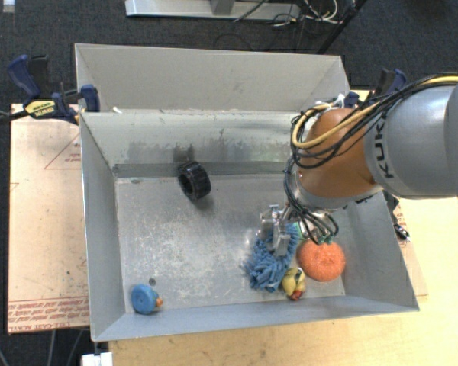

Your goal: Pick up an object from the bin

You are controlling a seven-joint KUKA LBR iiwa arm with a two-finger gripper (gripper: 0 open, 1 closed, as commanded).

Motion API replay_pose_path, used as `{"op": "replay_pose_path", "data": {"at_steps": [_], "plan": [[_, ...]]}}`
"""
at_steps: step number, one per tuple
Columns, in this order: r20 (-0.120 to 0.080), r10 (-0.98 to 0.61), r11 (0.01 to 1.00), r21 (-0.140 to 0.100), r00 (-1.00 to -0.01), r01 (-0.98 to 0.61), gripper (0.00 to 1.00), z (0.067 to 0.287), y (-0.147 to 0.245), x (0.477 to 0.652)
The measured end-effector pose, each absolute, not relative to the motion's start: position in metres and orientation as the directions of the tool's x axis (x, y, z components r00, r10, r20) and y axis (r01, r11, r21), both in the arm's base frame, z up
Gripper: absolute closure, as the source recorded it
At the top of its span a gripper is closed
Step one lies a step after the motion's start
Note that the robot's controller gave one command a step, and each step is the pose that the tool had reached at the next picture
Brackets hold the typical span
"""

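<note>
Where end effector [275, 232] hangs, one blue rag [264, 271]

The metal bin [175, 242] looks scuffed and matt, the blue cloth bundle [266, 271] shaggy.

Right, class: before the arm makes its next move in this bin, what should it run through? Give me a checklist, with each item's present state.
1. Tool is over a target: ok, it is above the blue shaggy cloth at the front right of the bin.
2. Cloth is gripped by the tool: cannot tell.
3. Neighbours are clear of the cloth: not ok, the orange ball and the small yellow toy lie close beside it.
4. Black ring is out of the way: ok, it is by the back wall.
5. Small blue toy is out of the way: ok, it is in the front left corner.
</note>
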State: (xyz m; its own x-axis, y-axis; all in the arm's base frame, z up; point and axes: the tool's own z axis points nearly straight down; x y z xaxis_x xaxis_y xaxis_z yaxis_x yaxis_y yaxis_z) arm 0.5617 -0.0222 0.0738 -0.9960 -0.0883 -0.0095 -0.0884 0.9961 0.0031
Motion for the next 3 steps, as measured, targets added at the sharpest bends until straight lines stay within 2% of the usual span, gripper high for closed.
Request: {"op": "replay_pose_path", "data": {"at_steps": [1,2,3], "plan": [[-0.009,-0.088,0.996,0.003,-0.996,-0.088,1.00,0.074,-0.022,0.562],[-0.012,-0.107,0.994,0.004,-0.994,-0.107,1.00,0.151,-0.017,0.553],[-0.012,-0.107,0.994,0.004,-0.994,-0.107,1.00,0.151,-0.017,0.553]]}}
